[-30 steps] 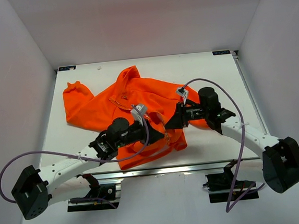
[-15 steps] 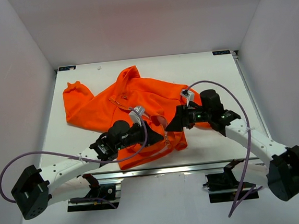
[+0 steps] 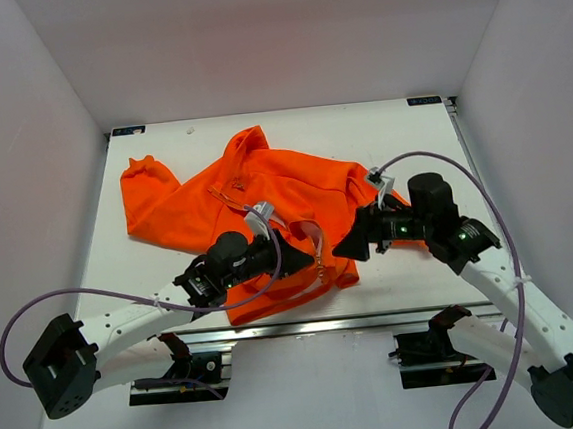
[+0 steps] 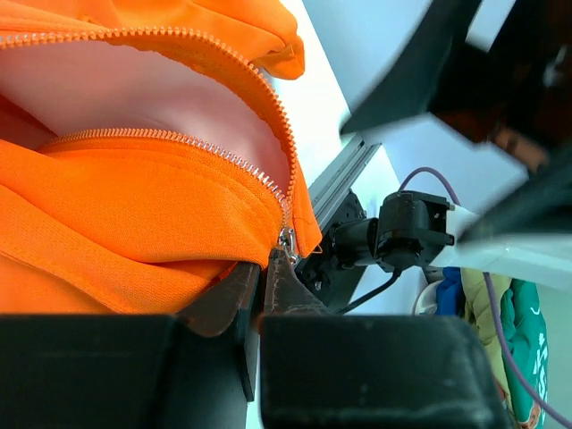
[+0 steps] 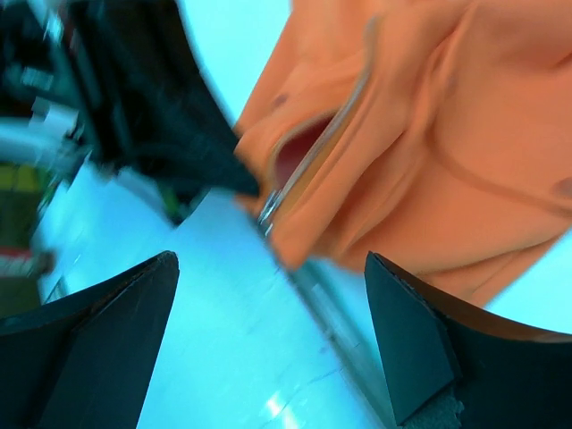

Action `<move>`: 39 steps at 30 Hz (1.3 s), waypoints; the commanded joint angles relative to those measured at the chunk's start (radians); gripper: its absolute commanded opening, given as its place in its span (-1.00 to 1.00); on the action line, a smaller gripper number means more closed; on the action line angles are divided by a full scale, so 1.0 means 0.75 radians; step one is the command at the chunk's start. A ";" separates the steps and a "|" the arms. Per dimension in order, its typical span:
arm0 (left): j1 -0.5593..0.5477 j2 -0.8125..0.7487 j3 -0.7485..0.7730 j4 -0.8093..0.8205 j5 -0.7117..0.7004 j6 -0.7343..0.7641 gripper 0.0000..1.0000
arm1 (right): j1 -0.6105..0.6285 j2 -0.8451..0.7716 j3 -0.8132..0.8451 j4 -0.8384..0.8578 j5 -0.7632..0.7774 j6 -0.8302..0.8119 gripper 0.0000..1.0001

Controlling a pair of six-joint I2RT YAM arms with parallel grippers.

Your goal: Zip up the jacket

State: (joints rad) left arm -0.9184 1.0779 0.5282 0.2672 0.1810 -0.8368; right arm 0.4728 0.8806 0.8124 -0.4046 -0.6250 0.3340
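The orange jacket (image 3: 254,192) lies spread on the white table, its front still parted above the hem, showing pale lining (image 4: 134,98). My left gripper (image 3: 294,244) is shut on the jacket's bottom edge (image 4: 262,266), right below the metal zipper slider (image 4: 288,239). The light zipper teeth (image 4: 179,141) run up and apart from there. My right gripper (image 3: 355,246) hangs just right of the hem, open wide with nothing between its fingers (image 5: 271,259). In the right wrist view the jacket (image 5: 429,134) and its zipper end (image 5: 286,201) lie ahead of the jaws.
The table's front edge with a metal rail (image 3: 306,325) runs close under the hem. White walls close in the left, back and right sides. Purple cables (image 3: 432,162) loop from both arms. Bare tabletop (image 3: 411,143) lies right of the jacket.
My right gripper has opened wide and drawn back to the right, away from the jacket's hem. The left gripper has kept its grip and barely moved.
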 commanded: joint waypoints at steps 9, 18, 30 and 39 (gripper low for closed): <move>-0.001 -0.010 0.026 0.055 -0.012 -0.042 -1.00 | 0.028 -0.325 -0.263 -0.015 -0.251 0.127 0.79; -0.001 -0.003 -0.015 0.171 -0.010 -0.122 -1.00 | 0.144 -0.399 -0.461 0.361 -0.004 0.342 0.77; -0.003 0.009 -0.027 0.184 -0.010 -0.148 -1.00 | 0.619 -0.252 -0.472 0.599 0.655 0.457 0.46; -0.003 -0.010 -0.037 0.171 -0.022 -0.148 -1.00 | 0.648 -0.237 -0.486 0.652 0.780 0.473 0.32</move>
State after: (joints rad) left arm -0.9184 1.0977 0.5060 0.3698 0.1749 -0.9443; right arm 0.9520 0.7124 0.4267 0.0067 -0.1085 0.6792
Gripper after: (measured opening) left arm 0.143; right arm 0.658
